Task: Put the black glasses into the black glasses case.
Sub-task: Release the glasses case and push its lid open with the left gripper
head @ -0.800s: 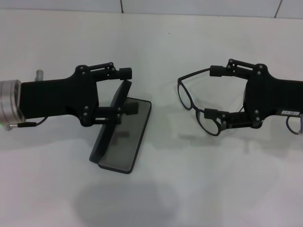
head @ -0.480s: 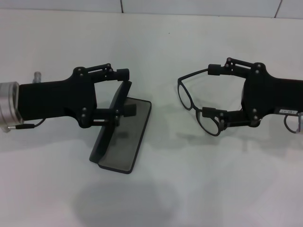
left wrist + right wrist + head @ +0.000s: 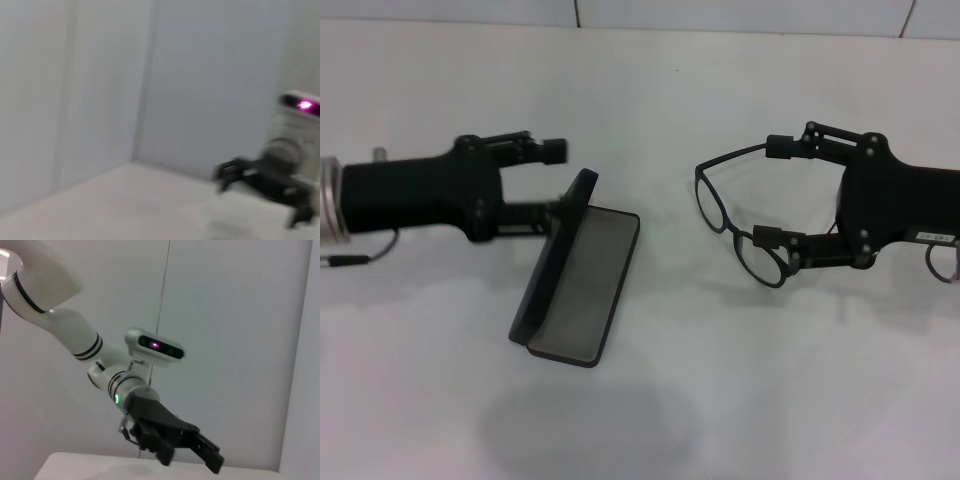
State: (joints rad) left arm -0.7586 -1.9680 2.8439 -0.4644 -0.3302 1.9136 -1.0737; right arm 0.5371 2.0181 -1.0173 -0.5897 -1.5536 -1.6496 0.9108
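The black glasses case (image 3: 582, 285) lies open on the white table, left of centre. Its grey lining faces up and its lid (image 3: 553, 262) stands raised along its left side. My left gripper (image 3: 561, 177) is open just left of the lid's far end, and its lower finger (image 3: 535, 211) reaches toward the lid. On the right are the black glasses (image 3: 717, 200), temples unfolded. My right gripper (image 3: 764, 193) is open, one finger at the far temple, the other over the near lens. I cannot see contact. In the right wrist view the left gripper (image 3: 172, 440) is seen from the front.
The table is a plain white surface (image 3: 740, 400), with a wall seam along its far edge. The left wrist view is blurred and shows only the right arm's gripper (image 3: 262, 180) far off against a pale wall.
My left gripper has drawn back to the left, off the case lid, which stays raised. The right gripper and the glasses have barely shifted.
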